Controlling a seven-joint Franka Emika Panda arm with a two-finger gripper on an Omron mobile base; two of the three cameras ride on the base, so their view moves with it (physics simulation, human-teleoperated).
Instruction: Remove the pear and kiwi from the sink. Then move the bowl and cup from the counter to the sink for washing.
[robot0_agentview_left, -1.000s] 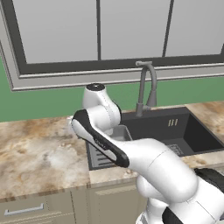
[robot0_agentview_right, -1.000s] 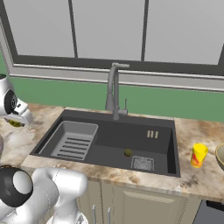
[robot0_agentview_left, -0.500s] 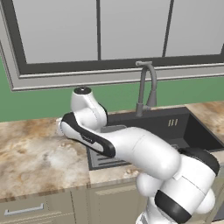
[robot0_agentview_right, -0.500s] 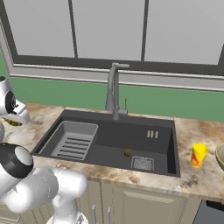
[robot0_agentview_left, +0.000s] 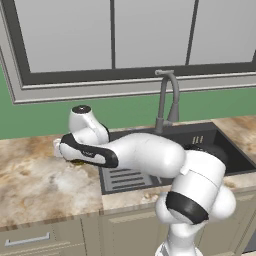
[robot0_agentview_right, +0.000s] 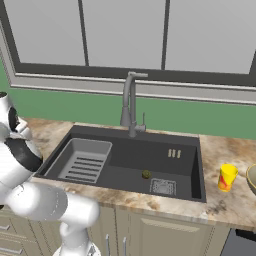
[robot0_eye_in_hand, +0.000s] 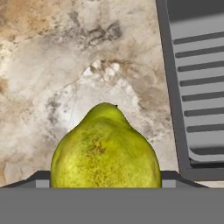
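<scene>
**Pear over the counter, left of the sink**

From my seat, the hand view looks down on the pear (robot0_eye_in_hand: 105, 151), a yellow-green fruit with brown speckles, large at the bottom of the picture and sitting between the gripper's (robot0_eye_in_hand: 105, 180) fingers. The jaws stand wide, and dark finger parts show on either side of the fruit's widest part. I cannot tell whether the pads actually press on it, so I cannot say whether it is gripped or merely lies between them. I also cannot tell whether it rests on the stone or hangs just above it.

The pear's long axis runs up the hand view, its narrow stem end pointing away from the hand, with a tiny dark stem tip at the top.

Under and around the pear is the counter (robot0_eye_in_hand: 57, 65), beige-and-brown marbled stone. To the right in the hand view lies the dark rim of the sink (robot0_eye_in_hand: 171, 87), with the lighter ribbed tray insert (robot0_eye_in_hand: 201, 83) beyond it. The pear is on the counter side of that rim, near it but apart.

In the left base view the arm folds low over the counter, left of the sink (robot0_agentview_left: 220, 145), hiding much of the basin's left part.

In the right base view the kiwi (robot0_agentview_right: 146, 174), a small dark olive fruit, lies on the basin floor near the drain grate (robot0_agentview_right: 163, 187), with the faucet (robot0_agentview_right: 131, 102) at the far rim. On the counter to the right stands a yellow cup (robot0_agentview_right: 227, 177), and the bowl's (robot0_agentview_right: 252, 176) edge shows at the right border.
</scene>
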